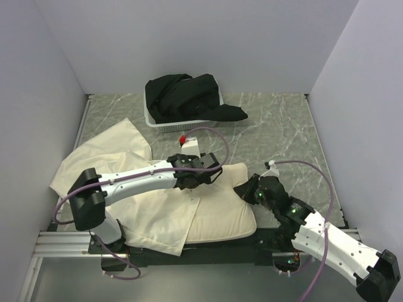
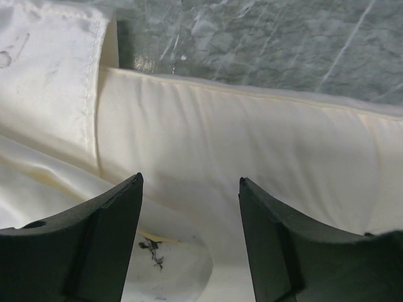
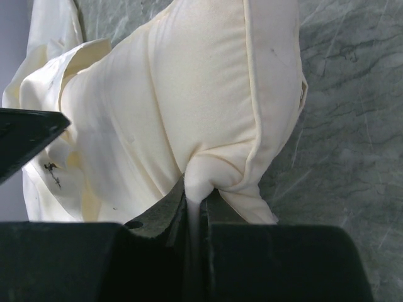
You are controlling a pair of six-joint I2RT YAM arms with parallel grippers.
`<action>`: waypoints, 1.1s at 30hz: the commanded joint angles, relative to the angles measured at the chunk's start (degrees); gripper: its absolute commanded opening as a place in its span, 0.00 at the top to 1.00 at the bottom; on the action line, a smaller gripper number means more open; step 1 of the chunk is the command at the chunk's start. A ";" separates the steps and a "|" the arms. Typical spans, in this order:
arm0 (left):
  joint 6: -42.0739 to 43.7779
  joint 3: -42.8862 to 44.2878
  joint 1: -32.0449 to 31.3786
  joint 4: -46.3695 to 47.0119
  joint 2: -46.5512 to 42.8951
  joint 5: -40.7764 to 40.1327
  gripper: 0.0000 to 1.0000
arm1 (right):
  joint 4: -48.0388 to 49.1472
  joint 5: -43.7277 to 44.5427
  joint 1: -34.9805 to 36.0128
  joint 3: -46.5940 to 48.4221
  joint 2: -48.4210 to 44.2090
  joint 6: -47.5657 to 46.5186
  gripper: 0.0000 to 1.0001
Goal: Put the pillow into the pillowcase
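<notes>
Top view with both wrist views. Pillow [image 1: 220, 211]: plump, cream, rectangular, edged with a piped seam; lies across the near middle of the table [image 1: 283, 126], left part covered by the mouth of the pillowcase [image 1: 107, 154], right end bare and bulging. Pillowcase: thin, cream-white, faintly glossy, heavily creased; spreads flat over the left half of the grey-green marbled surface and shows a stitched hem at its opening in the left wrist view. Left gripper [image 2: 189, 207]: hovers just above the pillow's smooth upper face, close by that hem; stands with two dark, wedge-shaped fingers [image 2: 104, 242] well parted and grips nothing (only cream cloth visible in the gap, lying below the fingertips). Right gripper [image 3: 195, 207]: sits at the pillow's right end, clamped tight on a pinch of the cushion's cover near a corner; squeezes the fabric into a narrow fold between closed black jaws, with soft puckers radiating from the pinch. Toward the far wall: white plastic basket [image 1: 165, 124] with a slotted side, heaped with crumpled black cloth [image 1: 186, 94] spilling over the right rim onto the table. Just beyond the left gripper in the top view: small white block [image 1: 189, 146] with a red tip, kind not discernible. Arms [image 1: 138, 179]: white shells with black joints. Looping off each arm: lilac cable [image 1: 331, 195]. On three sides of the table: smooth, pale grey-lilac walls [image 1: 189, 38].
</notes>
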 commanded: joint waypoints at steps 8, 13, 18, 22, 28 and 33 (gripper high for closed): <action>-6.00 -1.21 -1.97 -3.00 0.06 -4.48 0.32 | 7.13 -4.24 0.99 -0.38 1.89 0.20 1.00; -5.92 -3.31 -2.06 -3.52 1.39 -3.69 0.44 | 6.34 -4.15 1.07 -0.20 1.98 0.03 1.00; -4.16 -3.67 -2.06 -7.83 1.04 -5.53 0.36 | 5.98 -3.97 1.07 0.06 1.45 -0.06 1.00; 1.10 -4.28 -2.06 -5.92 1.48 -3.52 0.50 | 7.21 -4.85 1.07 -0.12 2.07 0.47 1.00; 11.12 -1.93 -1.71 0.33 -0.19 1.75 0.99 | 7.48 -6.26 1.16 0.23 0.75 1.00 1.00; 23.51 8.35 -0.04 5.25 -2.39 7.37 0.99 | 7.83 -10.29 1.25 2.08 -2.22 1.17 1.00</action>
